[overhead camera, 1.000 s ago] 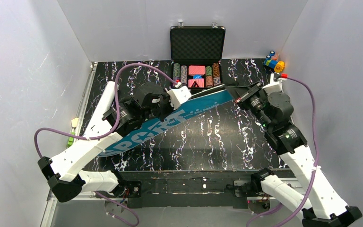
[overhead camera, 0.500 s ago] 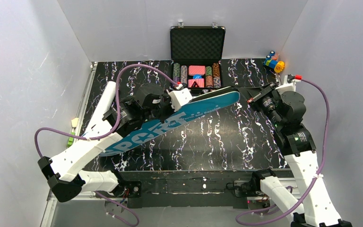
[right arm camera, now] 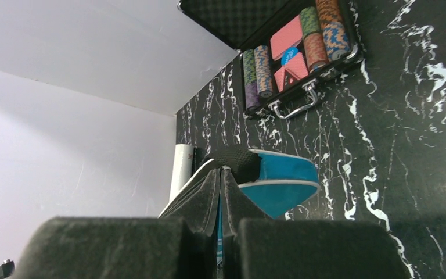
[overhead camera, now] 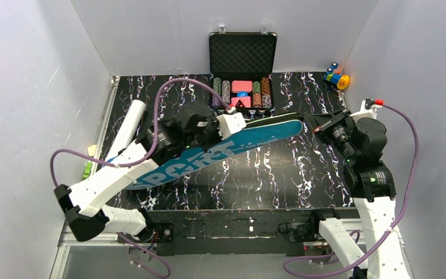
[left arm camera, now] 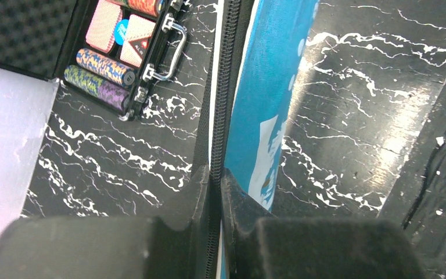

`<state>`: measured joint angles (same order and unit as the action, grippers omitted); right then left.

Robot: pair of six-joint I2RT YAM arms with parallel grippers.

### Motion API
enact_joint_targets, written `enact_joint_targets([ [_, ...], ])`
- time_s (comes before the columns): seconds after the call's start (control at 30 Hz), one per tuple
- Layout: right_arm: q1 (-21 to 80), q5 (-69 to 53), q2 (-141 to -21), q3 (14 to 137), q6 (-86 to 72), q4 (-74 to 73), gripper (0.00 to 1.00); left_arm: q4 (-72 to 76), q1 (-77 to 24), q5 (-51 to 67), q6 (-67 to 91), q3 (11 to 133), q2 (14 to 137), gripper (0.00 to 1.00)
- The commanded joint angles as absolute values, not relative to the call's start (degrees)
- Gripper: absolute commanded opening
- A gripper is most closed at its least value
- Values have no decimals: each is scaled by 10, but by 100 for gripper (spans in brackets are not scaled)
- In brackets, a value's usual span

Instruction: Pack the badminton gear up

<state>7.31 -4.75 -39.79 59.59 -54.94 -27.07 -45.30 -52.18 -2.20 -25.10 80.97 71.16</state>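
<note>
The long blue bag (overhead camera: 209, 156) lettered "SPORT" is held slantwise above the table, wide end near left, narrow end far right. My left gripper (overhead camera: 238, 128) is shut on the bag's black zipper edge (left arm camera: 220, 104) near the middle; the fingers (left arm camera: 238, 197) pinch the zip teeth. My right gripper (overhead camera: 319, 126) is shut on a thin black strap at the bag's narrow end (right arm camera: 281, 180), with a sliver of blue between its closed fingers (right arm camera: 239, 200). No rackets or shuttlecock show; a white tube lies at the left.
The open black case of poker chips (overhead camera: 243, 87) stands at the back middle, just beyond the bag; it also shows in the left wrist view (left arm camera: 122, 46) and the right wrist view (right arm camera: 293, 52). Colourful toy blocks (overhead camera: 337, 77) sit at the back right corner. Walls close in on three sides.
Both grippers and the bag have moved to the right and a little nearer. The bag's narrow end now reaches further right. Both grips hold unchanged.
</note>
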Motion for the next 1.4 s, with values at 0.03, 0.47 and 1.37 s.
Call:
enact_joint_targets([
  [0.03,64,-9,-368,650,-527,-291,16,-433,-541,-73,-297,886,794,0],
  [0.47,62,62,-322,646,-519,-394,57,-278,-563,-123,-399,932,973,0],
  [1.37,62,65,-239,599,-544,-420,55,-345,-657,-89,-164,895,1052,0],
])
